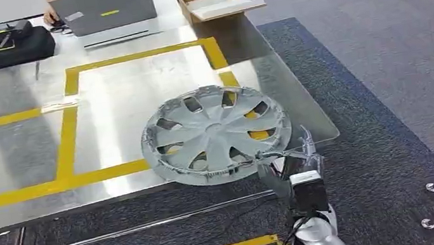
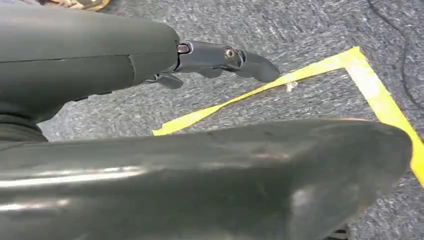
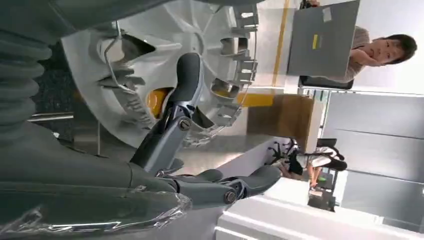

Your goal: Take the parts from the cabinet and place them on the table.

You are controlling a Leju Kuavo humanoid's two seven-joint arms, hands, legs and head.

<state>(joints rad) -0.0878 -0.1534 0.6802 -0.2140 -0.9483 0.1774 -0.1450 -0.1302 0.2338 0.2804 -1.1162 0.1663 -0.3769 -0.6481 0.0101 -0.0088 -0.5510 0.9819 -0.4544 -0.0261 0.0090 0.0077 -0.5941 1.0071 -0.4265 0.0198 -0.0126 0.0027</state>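
- head view: a grey wheel cover (image 1: pixel 216 134) is lying on the shiny metal table (image 1: pixel 12 100), over the yellow tape lines (image 1: pixel 67 143), close to the table's near edge and sticking out past it a little.
- the right hand (image 1: pixel 290 162) is reaching up to the near rim of the wheel cover and is pressing on that rim with one finger.
- far behind the wheel cover a grey laptop (image 1: pixel 105 8), a black bag (image 1: pixel 10 44) and an open cardboard box (image 1: pixel 213 0) are sitting on the table's far end.
- left wrist view: the left hand (image 2: pixel 150 65) is hanging over grey carpet (image 2: pixel 280 30) with a yellow tape corner (image 2: pixel 350 70) on it. its dark fingers (image 2: pixel 225 57) are sticking out straight and are holding nothing.
- right wrist view: one dark finger (image 3: pixel 185 85) of the right hand is pressing on the rim of the wheel cover (image 3: pixel 165 55), while other fingers are pointing away from it.
- a person (image 3: pixel 380 50) is sitting behind the laptop (image 3: pixel 322 40), past the wheel cover.
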